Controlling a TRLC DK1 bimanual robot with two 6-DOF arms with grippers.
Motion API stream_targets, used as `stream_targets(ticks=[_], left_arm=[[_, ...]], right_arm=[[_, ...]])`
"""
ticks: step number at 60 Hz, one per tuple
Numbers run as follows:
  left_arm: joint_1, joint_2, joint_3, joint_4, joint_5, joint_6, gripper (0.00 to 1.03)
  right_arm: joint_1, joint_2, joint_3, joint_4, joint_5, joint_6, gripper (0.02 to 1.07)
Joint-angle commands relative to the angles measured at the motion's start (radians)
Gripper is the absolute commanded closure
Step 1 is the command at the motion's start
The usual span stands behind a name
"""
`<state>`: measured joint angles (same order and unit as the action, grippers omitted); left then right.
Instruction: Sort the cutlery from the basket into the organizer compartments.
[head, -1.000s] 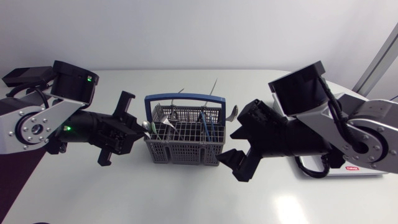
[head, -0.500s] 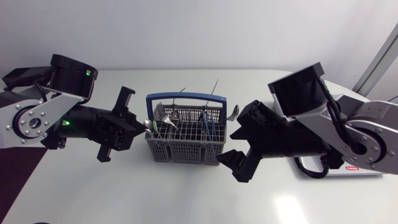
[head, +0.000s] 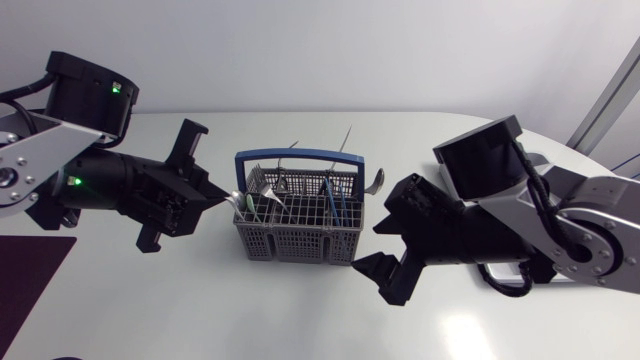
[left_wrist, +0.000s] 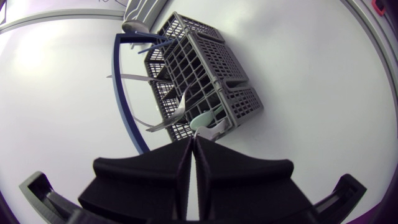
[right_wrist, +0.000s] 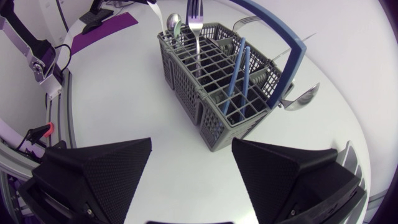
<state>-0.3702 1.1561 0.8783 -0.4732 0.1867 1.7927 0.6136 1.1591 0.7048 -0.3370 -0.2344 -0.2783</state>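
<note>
While the left gripper (left_wrist: 194, 142) presses its fingers together at the basket (left_wrist: 239, 99) corner, the right gripper (right_wrist: 191, 148) gapes wide beside it.

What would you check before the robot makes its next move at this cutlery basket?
1. Left gripper shut at the pale green spoon by the basket's corner: ok.
2. Spoon truly gripped between the fingers: cannot tell.
3. Right gripper open and clear of the basket: ok.
4. Basket upright on the table: ok.
5. Other cutlery in the basket, a fork and blue-handled pieces, standing upright: ok.
6. Organizer in sight for the drop: ok, it shows in part by the right arm.
</note>
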Motion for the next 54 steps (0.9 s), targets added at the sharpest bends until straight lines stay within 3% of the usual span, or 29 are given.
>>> stream_targets(ticks=[1,25,32,54], left_arm=[[-0.013,-0.019,0.064,-0.036,-0.003,0.05,1.0],[-0.015,-0.038,0.074,-0.061,-0.026,0.137,1.0],[-0.055,-0.035,0.065,-0.048,-0.064,0.142,1.0],[-0.136,-0.064,0.067,-0.05,-0.079,0.2,1.0]], right_arm=[[0.0,-0.015,-0.019,-0.004,-0.003,-0.015,0.14],[0.025,-0.015,-0.001,-0.016,-0.003,-0.013,0.14],[0.025,-0.016,-0.004,-0.016,-0.002,-0.012,0.14],[0.031,-0.021,-0.016,-0.008,-0.003,-0.016,0.14]])
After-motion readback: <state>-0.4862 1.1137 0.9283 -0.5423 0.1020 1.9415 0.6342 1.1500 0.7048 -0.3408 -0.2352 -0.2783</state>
